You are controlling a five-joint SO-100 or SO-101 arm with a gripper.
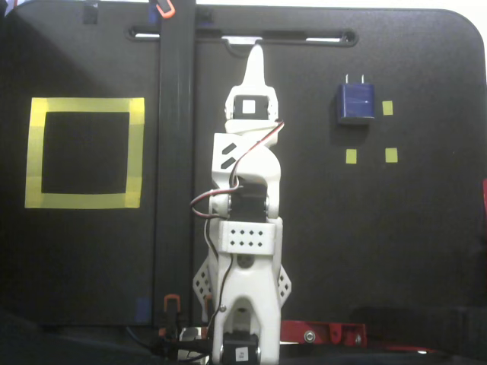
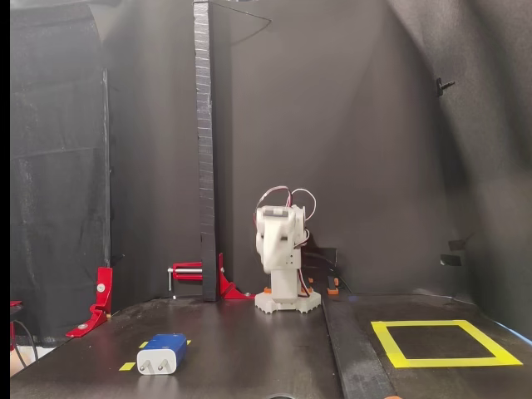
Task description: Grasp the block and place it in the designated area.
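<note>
In the fixed view from above, my gripper (image 1: pixel 256 52) points to twelve o'clock, fingers drawn to a narrow tip, holding nothing; the block (image 1: pixel 356 102) lies on the table (image 1: pixel 426 228) at about two o'clock from me, well apart; the designated area (image 1: pixel 84 201) sits at nine o'clock, empty.

A black table (image 1: pixel 426 251) fills a fixed view from above, with a long handle slot (image 1: pixel 243 35) near its top edge. A dark flat bar (image 1: pixel 176 152) crosses it; a tall black post rises in a fixed view from the front. 3 small yellow tape squares (image 1: pixel 351 156) sit on the right side (a 4th may be hidden). Red clamps (image 2: pixel 198 274) stand at the post's foot, another red bracket (image 2: pixel 98 301) further left. Black cloth (image 2: pixel 374 125) hangs behind.
</note>
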